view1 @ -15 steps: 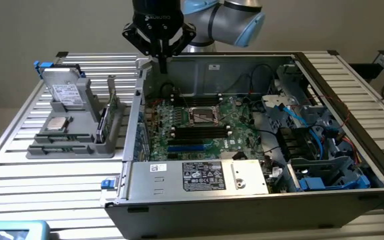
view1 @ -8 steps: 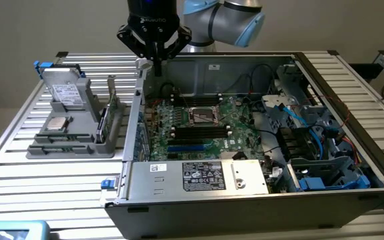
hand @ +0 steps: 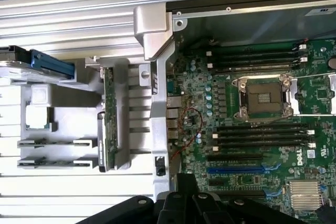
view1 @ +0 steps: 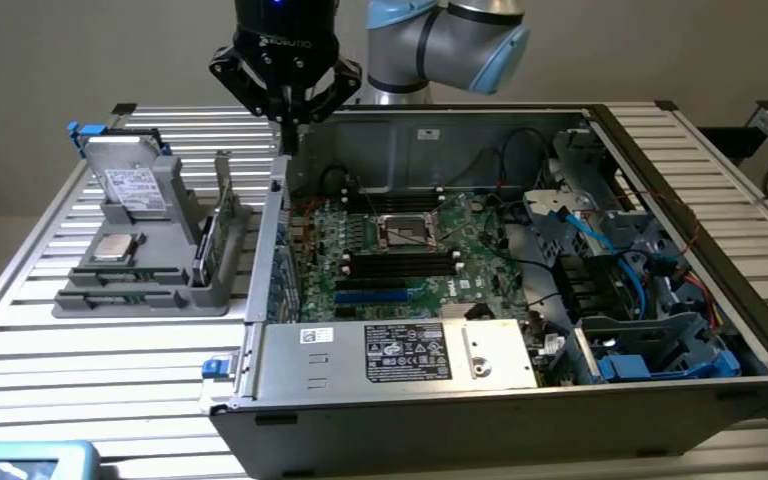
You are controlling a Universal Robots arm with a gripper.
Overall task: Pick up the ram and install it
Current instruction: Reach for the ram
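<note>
The ram (view1: 228,212) is a thin green stick standing on edge in a slot of the grey holder (view1: 144,285) on the exterior view's left; in the wrist view the ram (hand: 109,116) appears edge-on. My gripper (view1: 287,138) hangs above the computer case's left wall, behind and to the right of the ram and apart from it. Its fingers meet in a point with nothing between them. Its dark body fills the near edge of the wrist view (hand: 186,195). The motherboard (view1: 418,290) lies in the open case with long black slots (hand: 262,129) beside the processor socket (hand: 264,97).
The holder also carries a hard drive (view1: 131,185) and a processor chip (view1: 115,247). The case's metal walls (view1: 267,250), a power supply (view1: 404,352) and cable bundles with drive cages (view1: 624,270) crowd the exterior view's right. All stand on a slatted metal table (view1: 77,370).
</note>
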